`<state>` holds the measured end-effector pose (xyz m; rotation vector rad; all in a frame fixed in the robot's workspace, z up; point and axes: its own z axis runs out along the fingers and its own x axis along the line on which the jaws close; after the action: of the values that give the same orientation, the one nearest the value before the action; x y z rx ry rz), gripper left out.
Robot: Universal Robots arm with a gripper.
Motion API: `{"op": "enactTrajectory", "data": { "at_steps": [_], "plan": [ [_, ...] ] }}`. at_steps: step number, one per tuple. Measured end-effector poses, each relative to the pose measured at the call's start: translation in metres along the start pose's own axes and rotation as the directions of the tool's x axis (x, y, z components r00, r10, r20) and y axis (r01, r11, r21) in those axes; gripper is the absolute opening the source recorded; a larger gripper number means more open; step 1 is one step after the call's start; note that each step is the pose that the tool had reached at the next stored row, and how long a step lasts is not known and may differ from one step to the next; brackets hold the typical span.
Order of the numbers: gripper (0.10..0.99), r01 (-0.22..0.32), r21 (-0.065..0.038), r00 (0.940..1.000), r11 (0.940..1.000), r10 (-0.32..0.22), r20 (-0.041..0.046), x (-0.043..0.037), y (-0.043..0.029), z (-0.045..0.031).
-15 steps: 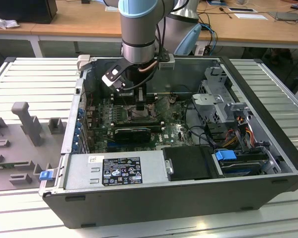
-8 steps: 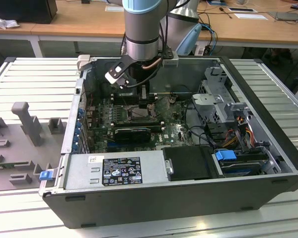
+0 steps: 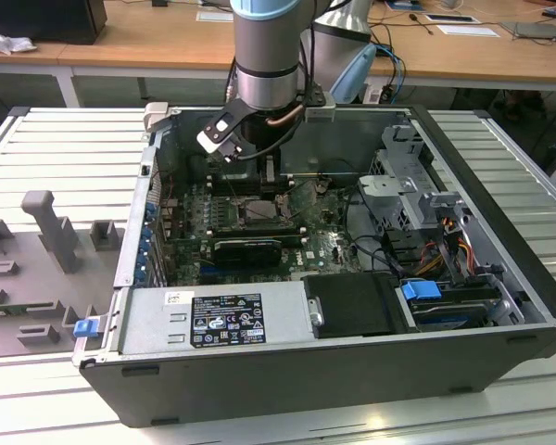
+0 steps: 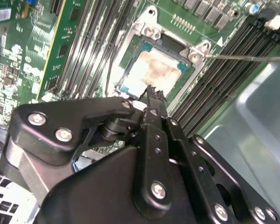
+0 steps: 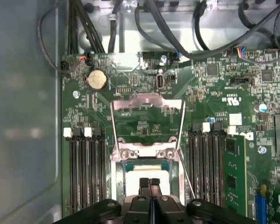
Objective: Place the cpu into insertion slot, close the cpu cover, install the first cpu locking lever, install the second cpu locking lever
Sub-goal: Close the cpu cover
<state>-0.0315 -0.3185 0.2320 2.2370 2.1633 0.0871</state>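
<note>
Over the insertion slot (image 4: 165, 43), empty gripper (image 5: 149, 183) is hanging closed; cpu (image 5: 137, 173) is sitting inside; cpu cover (image 5: 147, 99), locking lever (image 4: 245, 58) are lying open.

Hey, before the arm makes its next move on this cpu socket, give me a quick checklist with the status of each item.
1. cpu lying flat in the insertion slot: ok.
2. cpu cover closed over the cpu: not ok, it is swung back open.
3. locking lever latched: not ok, it sticks out free beside the insertion slot.
4. gripper empty: ok, the fingers are shut on nothing, above the cpu's edge.
5. Fingertips clear of the cpu: cannot tell.
</note>
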Motion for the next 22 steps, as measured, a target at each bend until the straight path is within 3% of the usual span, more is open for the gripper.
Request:
{"op": "enactTrajectory", "data": {
  "at_steps": [14, 19, 22],
  "plan": [
    [0.106, 0.000, 0.000, 1.0000, 1.0000, 0.000, -0.0002, 0.0003, 0.0052, -0.0034],
    [0.106, 0.000, 0.000, 1.0000, 1.0000, 0.000, -0.0002, 0.0004, 0.0057, -0.0116],
    [0.106, 0.000, 0.000, 1.0000, 1.0000, 0.000, -0.0002, 0.0005, 0.0085, -0.0117]
  ]
}}
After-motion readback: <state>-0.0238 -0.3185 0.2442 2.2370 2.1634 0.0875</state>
